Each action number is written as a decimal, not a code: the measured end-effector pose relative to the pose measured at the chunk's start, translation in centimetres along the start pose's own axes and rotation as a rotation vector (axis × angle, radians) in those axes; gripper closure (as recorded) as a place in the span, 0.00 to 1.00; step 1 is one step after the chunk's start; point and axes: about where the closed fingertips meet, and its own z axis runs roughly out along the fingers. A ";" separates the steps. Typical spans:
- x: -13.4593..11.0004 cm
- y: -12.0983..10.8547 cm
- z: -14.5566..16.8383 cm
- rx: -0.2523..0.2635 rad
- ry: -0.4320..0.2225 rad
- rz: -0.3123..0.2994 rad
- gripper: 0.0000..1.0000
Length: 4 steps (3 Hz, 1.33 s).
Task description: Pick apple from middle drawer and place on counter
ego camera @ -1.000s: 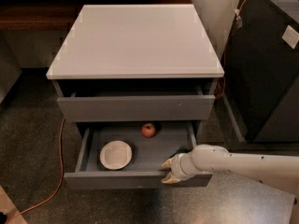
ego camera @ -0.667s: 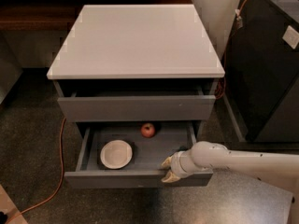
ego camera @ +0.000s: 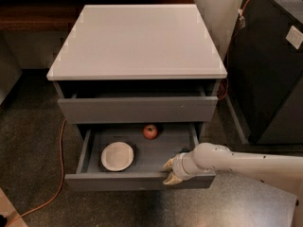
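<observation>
White bowl (ego camera: 117, 156), orange cable (ego camera: 60, 155) over speckled floor (ego camera: 28, 174), brown wooden shelf (ego camera: 33, 15) behind, perhaps a dark cabinet (ego camera: 270, 79) right

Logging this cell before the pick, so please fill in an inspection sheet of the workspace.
Surface: flat white counter, nothing seen on it.
Job's things: small red apple at the back of the open grey middle drawer.
Clutter: round white bowl in the same drawer, apart from the apple.
Grippers: gripper at the drawer's front edge, right of centre.
Cables: orange cable on floor, left.
Surroundings: dark cabinet right; brown wooden shelf behind.
</observation>
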 end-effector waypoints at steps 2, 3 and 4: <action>0.6 2.5 -0.5 -0.097 -0.030 0.033 1.00; 1.5 4.6 -1.0 -0.133 -0.030 0.065 1.00; 1.9 5.4 -1.3 -0.142 -0.026 0.078 1.00</action>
